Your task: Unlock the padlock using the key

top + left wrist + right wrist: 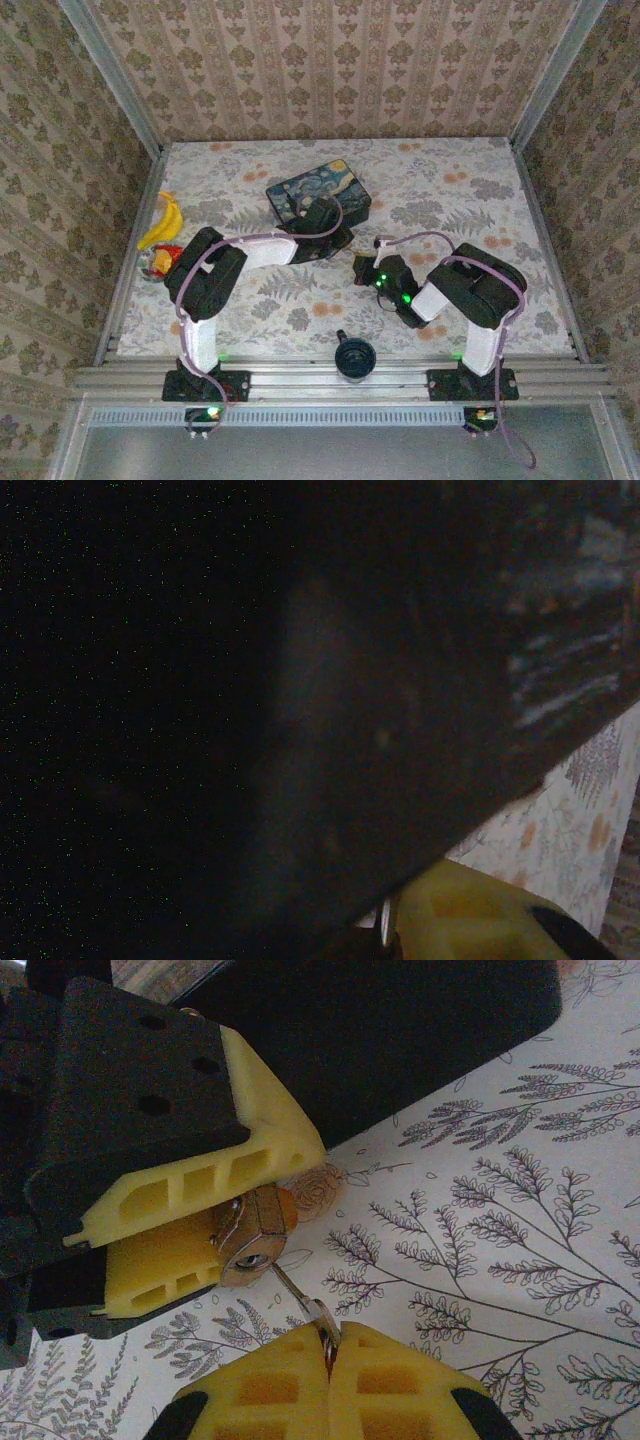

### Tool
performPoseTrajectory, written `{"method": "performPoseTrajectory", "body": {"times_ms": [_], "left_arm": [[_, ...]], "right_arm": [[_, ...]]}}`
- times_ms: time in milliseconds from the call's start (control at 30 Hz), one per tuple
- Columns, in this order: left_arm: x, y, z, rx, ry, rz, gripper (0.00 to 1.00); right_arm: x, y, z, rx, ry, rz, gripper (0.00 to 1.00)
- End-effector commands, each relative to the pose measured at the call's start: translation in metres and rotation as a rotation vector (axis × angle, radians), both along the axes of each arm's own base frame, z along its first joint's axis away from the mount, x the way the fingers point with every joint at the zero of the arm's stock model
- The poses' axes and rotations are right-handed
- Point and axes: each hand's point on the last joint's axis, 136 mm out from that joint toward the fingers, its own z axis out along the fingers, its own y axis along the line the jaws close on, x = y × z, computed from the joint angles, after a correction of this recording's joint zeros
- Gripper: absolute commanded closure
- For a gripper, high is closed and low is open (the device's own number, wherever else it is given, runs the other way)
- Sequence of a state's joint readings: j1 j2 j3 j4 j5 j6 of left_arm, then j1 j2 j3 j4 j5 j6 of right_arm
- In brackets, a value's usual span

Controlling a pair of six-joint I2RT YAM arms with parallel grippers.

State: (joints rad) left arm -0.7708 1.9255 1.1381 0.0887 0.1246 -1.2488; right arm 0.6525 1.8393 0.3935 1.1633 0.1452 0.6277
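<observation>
The small brass padlock (252, 1235) is clamped between the yellow fingers of my left gripper (255, 1210), which is shut on it just above the flowered tabletop. Its keyhole face points toward my right gripper (328, 1345). That gripper is shut on the head of the silver key (318, 1312). The key's thin blade slants up to the left, and its tip meets the padlock's face right beside the keyhole. From above, the two grippers meet mid-table, left gripper (338, 240) and right gripper (365, 268). In the left wrist view one yellow finger (470, 910) shows beside a silver sliver.
The dark blue painted box (318, 192) stands just behind the left gripper, and its dark side (420, 680) looms close in the left wrist view. A banana (165, 220) and a red object (165, 260) lie at the left edge. A black round object (352, 355) sits at the near edge.
</observation>
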Motion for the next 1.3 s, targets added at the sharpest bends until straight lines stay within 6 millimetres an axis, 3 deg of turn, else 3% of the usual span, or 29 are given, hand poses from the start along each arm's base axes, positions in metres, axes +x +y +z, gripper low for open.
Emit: {"method": "performPoseTrajectory", "body": {"times_ms": [0,867,1267], "left_arm": [[-0.008,-0.019,0.000,-0.103,0.099,-0.012,1.00],[-0.010,-0.019,-0.010,-0.116,0.135,-0.007,1.00],[-0.012,-0.020,-0.010,-0.123,0.137,-0.011,1.00]], "right_arm": [[0.009,-0.002,0.013,0.008,-0.059,-0.040,1.00],[0.013,-0.006,0.033,0.001,-0.119,-0.057,1.00],[0.018,-0.006,0.032,0.003,-0.122,-0.070,1.00]]}}
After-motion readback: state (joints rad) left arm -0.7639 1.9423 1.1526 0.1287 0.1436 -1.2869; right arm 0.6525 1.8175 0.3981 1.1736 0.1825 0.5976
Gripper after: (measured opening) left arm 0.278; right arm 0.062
